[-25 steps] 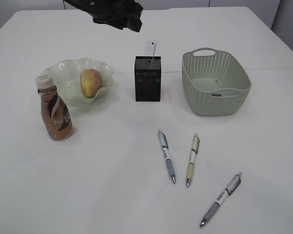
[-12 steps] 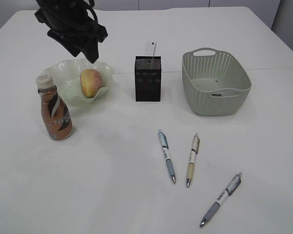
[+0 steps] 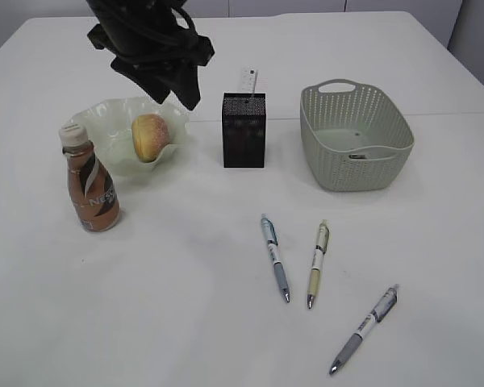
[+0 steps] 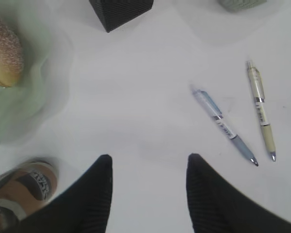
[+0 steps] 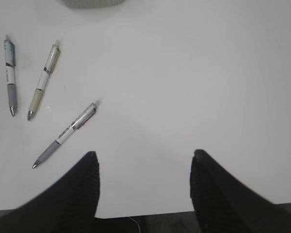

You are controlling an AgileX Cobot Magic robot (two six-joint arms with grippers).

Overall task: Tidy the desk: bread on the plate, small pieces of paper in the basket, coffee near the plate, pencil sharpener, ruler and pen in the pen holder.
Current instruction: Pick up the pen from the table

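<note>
The bread [image 3: 149, 135] lies in the green plate [image 3: 105, 113], and the coffee [image 3: 90, 189] stands just in front of it. The ruler [image 3: 248, 81] sticks up out of the black pen holder [image 3: 244, 131]. Three pens [image 3: 275, 258] [image 3: 319, 264] [image 3: 365, 329] lie on the desk [image 3: 185, 306]. My left gripper [image 3: 181, 93] [image 4: 148, 162] hangs open and empty above the gap between plate and holder. My right gripper [image 5: 144, 158] is open and empty over the desk's near right edge, right of the pens [image 5: 65, 133]. No pencil sharpener or paper pieces show.
The grey-green basket [image 3: 355, 137] stands right of the pen holder. In the left wrist view, the bread [image 4: 5, 56], coffee cap [image 4: 24, 179] and two pens [image 4: 223, 126] [image 4: 260, 109] lie below. The desk's front edge [image 5: 184, 211] runs under my right gripper.
My left arm has come down from the far top edge, swung left over the plate, then back right toward the pen holder. Nothing on the desk has moved.
</note>
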